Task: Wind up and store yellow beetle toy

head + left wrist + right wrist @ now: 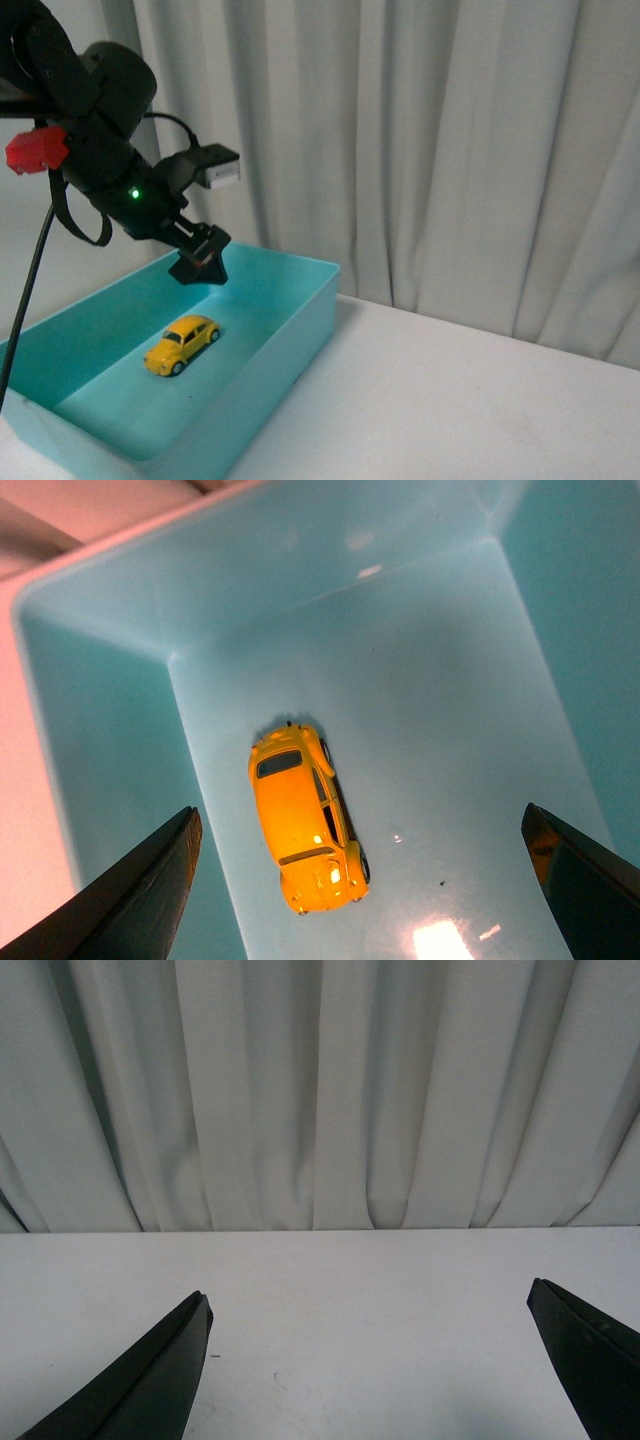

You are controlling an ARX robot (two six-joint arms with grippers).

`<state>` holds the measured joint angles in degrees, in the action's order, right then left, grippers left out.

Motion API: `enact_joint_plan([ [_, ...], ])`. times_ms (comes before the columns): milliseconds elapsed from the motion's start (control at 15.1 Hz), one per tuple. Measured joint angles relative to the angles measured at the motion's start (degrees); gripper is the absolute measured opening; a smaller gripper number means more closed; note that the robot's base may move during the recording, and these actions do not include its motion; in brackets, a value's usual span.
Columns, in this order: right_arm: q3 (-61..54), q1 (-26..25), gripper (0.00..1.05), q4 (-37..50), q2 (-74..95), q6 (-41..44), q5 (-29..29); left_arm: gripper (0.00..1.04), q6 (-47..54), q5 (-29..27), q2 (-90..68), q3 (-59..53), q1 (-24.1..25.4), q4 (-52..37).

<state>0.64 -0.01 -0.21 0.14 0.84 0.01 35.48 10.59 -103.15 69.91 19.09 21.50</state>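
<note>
- Teal bin (293, 335) at the near left of a white table (460, 400), open-topped.
- On the bin's floor, near its middle: yellow beetle toy (181, 344), upright on its wheels, clear of every wall.
- Above the bin's far end: left gripper (200, 268), jaws spread wide, well apart from the toy.
- Over bare tabletop, facing a pale curtain (430, 130): right gripper (368, 1305), jaws likewise wide apart, holding nothing.
</note>
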Motion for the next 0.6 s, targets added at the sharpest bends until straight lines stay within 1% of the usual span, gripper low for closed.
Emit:
enact_joint_plan([
  [133,0.0,0.0,0.98,0.0,0.0,0.0,0.0,0.98,1.0,2.8,8.1,-5.0,2.0,-4.6],
  [199,0.0,0.0,0.98,0.0,0.0,0.0,0.0,0.98,0.9,5.2,12.5,-7.3,2.9,-5.3],
  [265,0.0,0.0,0.98,0.0,0.0,0.0,0.0,0.97,-0.5,8.2,17.7,-9.9,3.9,-8.2],
  [332,0.0,0.0,0.98,0.0,0.0,0.0,0.0,0.87,-7.2,10.3,22.9,-17.7,3.9,-27.2],
  [398,0.0,0.0,0.98,-0.1,0.0,0.0,0.0,0.75,-16.8,9.8,29.3,-27.3,2.3,-42.3],
  [465,0.0,0.0,0.98,0.0,0.0,0.0,0.0,0.59,-26.3,7.8,33.9,-37.1,-0.9,-55.7],
  [531,0.0,0.0,0.98,0.0,0.0,0.0,0.0,0.44,-31.1,6.0,36.4,-43.1,-3.4,-61.1],
  [597,0.0,0.0,0.98,0.0,0.0,0.0,0.0,0.33,-32.7,4.4,38.5,-46.6,-4.6,-62.3],
])
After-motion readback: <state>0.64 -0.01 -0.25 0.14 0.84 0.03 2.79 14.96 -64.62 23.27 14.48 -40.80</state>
